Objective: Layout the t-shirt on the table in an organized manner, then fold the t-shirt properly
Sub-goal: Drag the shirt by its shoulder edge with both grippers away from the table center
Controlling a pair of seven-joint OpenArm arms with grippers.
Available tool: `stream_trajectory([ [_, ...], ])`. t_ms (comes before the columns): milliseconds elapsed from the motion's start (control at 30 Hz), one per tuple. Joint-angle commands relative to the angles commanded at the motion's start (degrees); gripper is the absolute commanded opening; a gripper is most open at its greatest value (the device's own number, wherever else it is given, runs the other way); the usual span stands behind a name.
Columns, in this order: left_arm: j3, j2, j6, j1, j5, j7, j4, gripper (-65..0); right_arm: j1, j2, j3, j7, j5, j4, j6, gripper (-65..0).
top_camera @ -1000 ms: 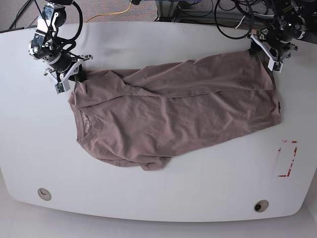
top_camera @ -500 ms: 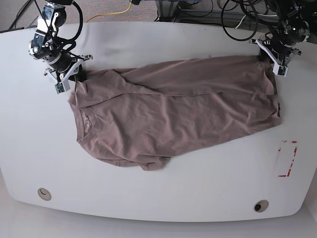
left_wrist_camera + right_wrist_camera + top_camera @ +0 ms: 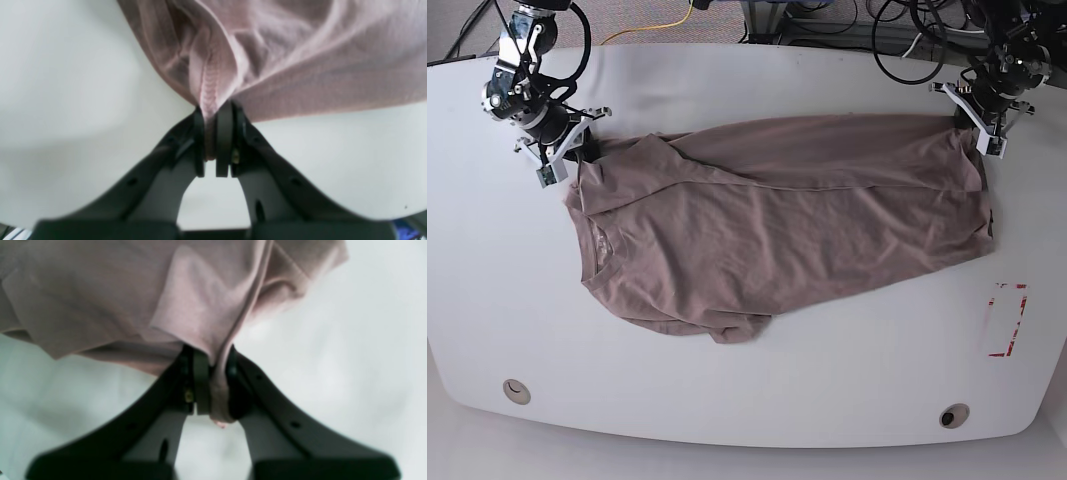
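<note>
The mauve shirt (image 3: 777,225) lay wrinkled on the bench (image 3: 747,400), each gripper (image 3: 980,128) (image 3: 567,158) clamped on a far corner.

- The t-shirt (image 3: 777,225) lay across the middle of the table (image 3: 747,400), spread from 9 to 3 o'clock.
- The right gripper (image 3: 567,152) pinched the shirt's corner at 10 o'clock.
- The left gripper (image 3: 980,128) pinched the corner at 2 o'clock.
- A rectangular mark (image 3: 1007,320) sat on the table at 4 o'clock, apart from the shirt.
</note>
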Motion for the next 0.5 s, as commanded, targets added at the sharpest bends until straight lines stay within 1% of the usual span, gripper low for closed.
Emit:
stream_trajectory([
  [133, 2.1, -1.3, 0.0, 2.5, -0.2, 0.0, 3.0, -65.0, -0.3, 1.6, 1.1, 0.0, -0.1, -0.3, 0.00, -63.6],
  [367, 4.9, -1.5, 0.0, 6.2, -0.4, 0.0, 5.4, -65.0, -3.8, 3.3, 1.1, 0.0, -0.1, 0.0, 0.00, -63.6],
  [500, 6.0, -1.5, 0.0, 8.5, -0.4, 0.0, 5.8, -65.0, -6.6, 3.4, 4.5, 0.0, 0.0, 0.0, 0.00, -63.6],
])
